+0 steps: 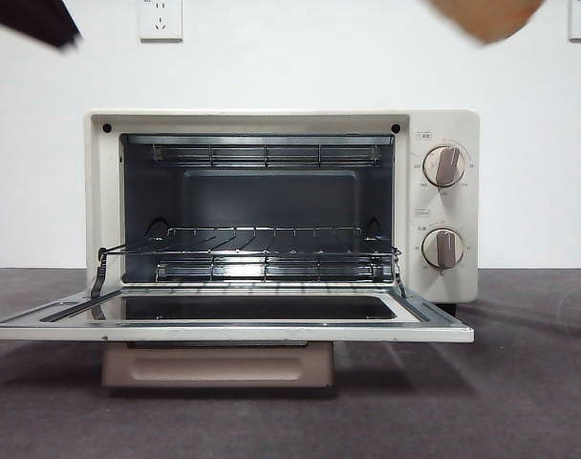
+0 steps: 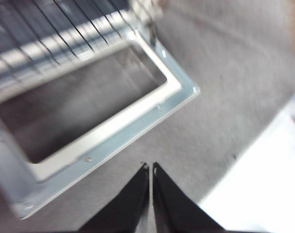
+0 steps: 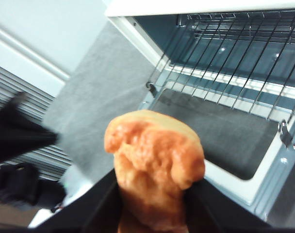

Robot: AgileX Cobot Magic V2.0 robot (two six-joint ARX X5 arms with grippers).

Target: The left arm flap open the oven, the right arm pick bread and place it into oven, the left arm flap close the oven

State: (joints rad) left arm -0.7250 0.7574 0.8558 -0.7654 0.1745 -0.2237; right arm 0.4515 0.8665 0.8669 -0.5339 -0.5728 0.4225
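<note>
one oven (image 1: 281, 225), one bread (image 3: 155, 162), two knobs (image 1: 444, 166)

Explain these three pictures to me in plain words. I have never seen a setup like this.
A two-armed robot works at a dark table. The front picture looks level across the table at a cream toaster oven; its glass door lies folded down, with the wire rack bare. The other two pictures come from cameras on the wrists. The left end effector hangs shut and empty above the table beside the door's corner. The right end effector grips a golden-brown bread above the open oven; that bread also shows as a blur at the front picture's top edge.
</note>
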